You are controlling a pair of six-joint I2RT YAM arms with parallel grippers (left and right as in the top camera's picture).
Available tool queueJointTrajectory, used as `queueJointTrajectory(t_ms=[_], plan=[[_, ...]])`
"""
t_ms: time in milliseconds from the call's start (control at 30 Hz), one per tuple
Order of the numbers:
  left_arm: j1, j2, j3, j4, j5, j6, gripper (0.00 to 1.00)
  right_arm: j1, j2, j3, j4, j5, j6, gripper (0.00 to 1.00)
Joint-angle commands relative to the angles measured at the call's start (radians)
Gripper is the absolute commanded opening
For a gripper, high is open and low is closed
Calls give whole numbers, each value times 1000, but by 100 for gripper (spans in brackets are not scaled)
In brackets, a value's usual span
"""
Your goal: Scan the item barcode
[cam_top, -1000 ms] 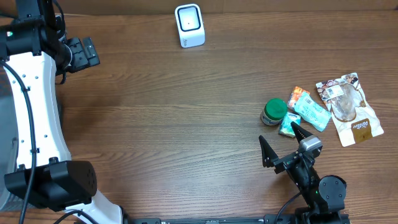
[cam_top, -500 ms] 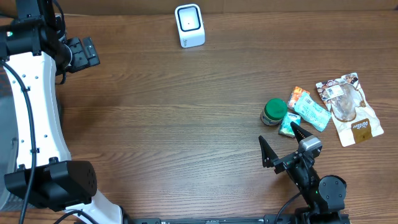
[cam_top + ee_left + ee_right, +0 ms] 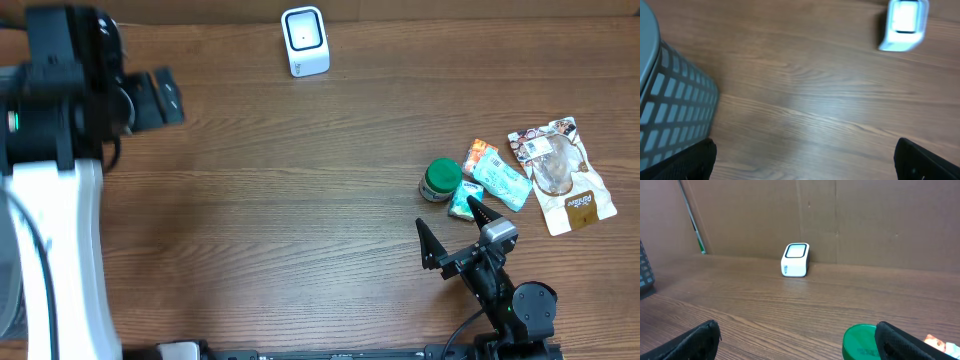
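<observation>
The white barcode scanner (image 3: 304, 40) stands upright at the back middle of the table, and it also shows as the scanner (image 3: 903, 25) and the scanner (image 3: 795, 259). The items lie in a cluster at the right: a green-lidded jar (image 3: 440, 180), a teal packet (image 3: 500, 183), an orange packet (image 3: 480, 155), a small green packet (image 3: 463, 202) and a clear snack bag (image 3: 560, 175). My right gripper (image 3: 452, 228) is open just in front of the jar (image 3: 862, 342), holding nothing. My left gripper (image 3: 165, 97) hangs open and empty over the far left; its view is blurred.
A grey mesh basket (image 3: 670, 110) stands on the table's left side, its edge also visible as the basket (image 3: 645, 270). A brown cardboard wall (image 3: 840, 215) backs the table. Bare wood (image 3: 280, 200) lies between the scanner and the items.
My left arm has swung to the right and up, blurred with motion. The right arm and the items have not moved.
</observation>
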Motion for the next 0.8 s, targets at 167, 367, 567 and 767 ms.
queueJointTrajectory(t_ms=[167,367,567,767], plan=[[-21,-314,-378,-7,-27,40,100,6,-10,-10,5,-5,7,100],[-22,-483,-561,-13,-59,42,100,6,-10,-10,5,-5,7,100],[-22,-637,-717,228,-20,51,99,6,-10,-10,5,-5,7,100],[-43,-864,-1050,750,154,241,100,6,-10,-10,5,-5,7,100]])
